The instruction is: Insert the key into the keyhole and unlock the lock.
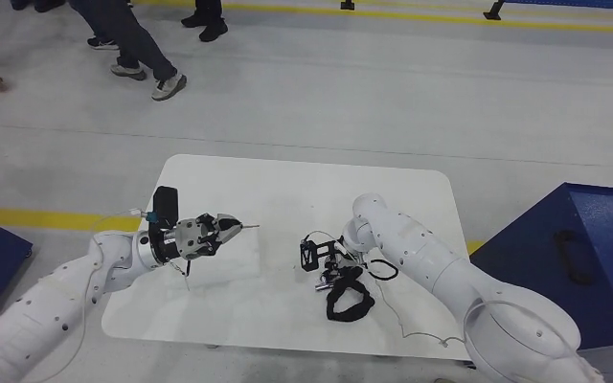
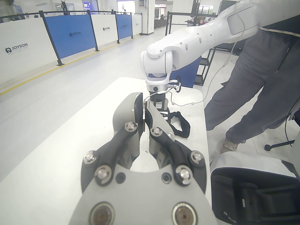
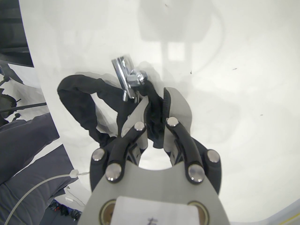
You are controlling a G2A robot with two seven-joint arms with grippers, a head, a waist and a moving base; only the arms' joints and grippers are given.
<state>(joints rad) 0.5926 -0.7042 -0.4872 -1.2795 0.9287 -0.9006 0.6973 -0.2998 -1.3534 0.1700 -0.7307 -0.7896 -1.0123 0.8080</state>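
The left tool [image 2: 144,111] is closed narrowly on the key [image 1: 247,228], which is held above the desk [image 1: 287,187] with its blade pointed toward the other arm. The right tool [image 3: 155,112] is clamped on the black cable [image 3: 77,94] just behind the metal lock [image 3: 127,78], and the rest of the cable is looped on the desk. Key and lock are kept well apart, with bare desk between them. The keyhole cannot be made out. Both parts are judged to be grasped. Lining up, insertion and turning are left to do.
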